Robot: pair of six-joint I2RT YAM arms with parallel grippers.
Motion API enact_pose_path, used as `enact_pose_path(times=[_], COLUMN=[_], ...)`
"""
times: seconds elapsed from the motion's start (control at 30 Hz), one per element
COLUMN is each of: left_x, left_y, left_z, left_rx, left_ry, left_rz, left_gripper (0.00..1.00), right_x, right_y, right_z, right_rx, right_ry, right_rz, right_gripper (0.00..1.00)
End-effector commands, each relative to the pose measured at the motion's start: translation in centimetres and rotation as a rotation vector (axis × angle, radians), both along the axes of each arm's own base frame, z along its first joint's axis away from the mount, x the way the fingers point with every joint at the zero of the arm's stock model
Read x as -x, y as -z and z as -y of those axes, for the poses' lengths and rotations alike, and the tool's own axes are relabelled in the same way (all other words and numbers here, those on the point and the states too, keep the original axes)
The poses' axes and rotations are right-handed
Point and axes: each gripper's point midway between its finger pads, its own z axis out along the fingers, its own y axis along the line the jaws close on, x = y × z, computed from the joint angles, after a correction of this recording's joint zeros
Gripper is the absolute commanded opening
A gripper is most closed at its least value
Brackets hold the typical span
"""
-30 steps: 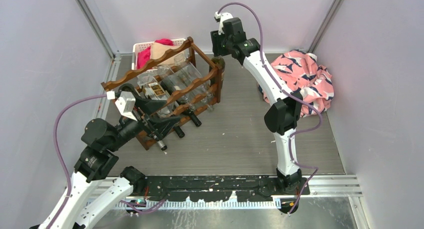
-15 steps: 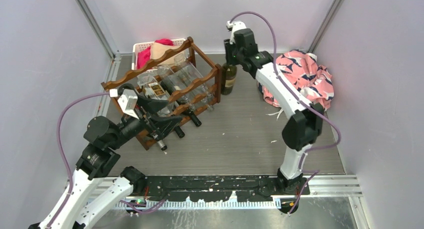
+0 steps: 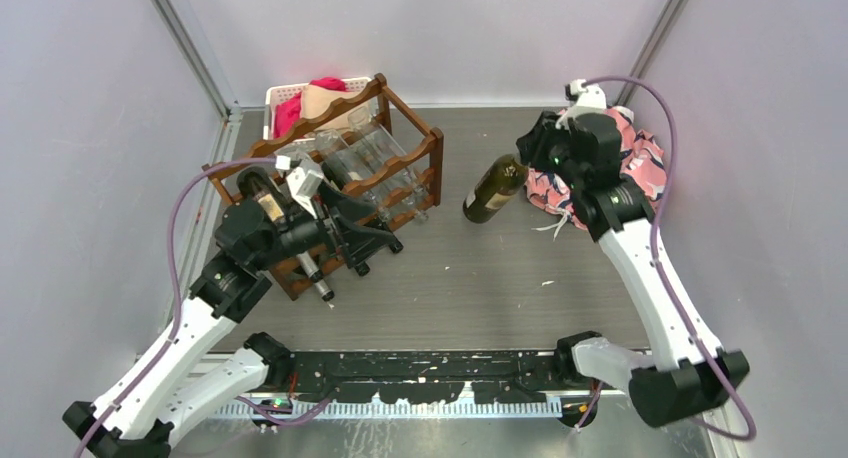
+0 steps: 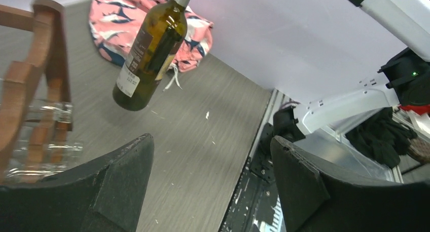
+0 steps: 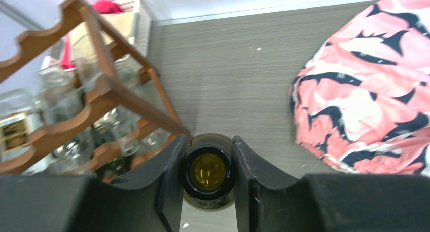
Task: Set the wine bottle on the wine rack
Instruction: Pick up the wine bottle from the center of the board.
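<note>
The wine bottle (image 3: 493, 190) is dark green glass with a label. It hangs tilted above the floor, base toward the wine rack (image 3: 322, 117). My right gripper (image 3: 527, 162) is shut on its neck. From the right wrist I look down into the bottle's open mouth (image 5: 208, 172), with the right gripper (image 5: 208, 142) clamped either side. The left wrist view shows the bottle (image 4: 149, 54) lifted to the right of the rack (image 4: 48, 49). My left gripper (image 3: 372, 225) stands open and empty at the rack's front right; in its own view the left gripper (image 4: 210, 141) frames only bare floor.
Several clear and dark bottles (image 3: 365, 168) lie in the rack's tiers, necks sticking out the front. A white basket (image 3: 283, 91) with red cloth stands behind the rack. A pink patterned cloth (image 3: 640, 168) lies at the back right. Walls close in on both sides.
My right gripper closed on the neck of the bottle standing at the rack's far corner, then carried it right and tilted it. My left arm swung farther in along the rack's front.
</note>
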Motion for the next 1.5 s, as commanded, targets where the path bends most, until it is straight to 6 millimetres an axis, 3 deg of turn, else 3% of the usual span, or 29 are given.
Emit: enact_pose_path(times=[0.0, 0.27, 0.43, 0.57, 0.83, 1.13, 1.47], left_x=[1.7, 3.2, 3.7, 3.3, 2.2, 1.7, 0.6], left_y=[-1.0, 3.7, 9.2, 11.1, 13.6, 14.7, 19.8], left_z=[1.9, 6.2, 7.7, 8.6, 10.6, 13.2, 14.8], left_rx=[0.023, -0.19, -0.372, -0.363, -0.305, -0.201, -0.302], left_ry=[0.117, 0.171, 0.23, 0.229, 0.189, 0.168, 0.122], left_rz=[0.098, 0.273, 0.481, 0.525, 0.463, 0.293, 0.237], left_gripper=[0.84, 0.84, 0.86, 0.89, 0.99, 1.0, 1.0], right_x=[4.2, 9.9, 12.2, 13.4, 14.2, 14.2, 14.5], right_y=[-5.7, -3.0, -1.4, -0.2, 1.6, 2.3, 1.9], right_z=[-1.9, -2.2, -2.8, -3.2, -4.4, -4.9, -5.3], right_rx=[-0.201, -0.247, -0.28, -0.308, -0.365, -0.405, -0.427], right_ry=[-0.118, -0.199, -0.251, -0.279, -0.332, -0.351, -0.375], right_rz=[0.168, 0.071, 0.01, -0.031, -0.091, -0.104, -0.101], right_gripper=[0.01, 0.01, 0.01, 0.01, 0.01, 0.01, 0.01])
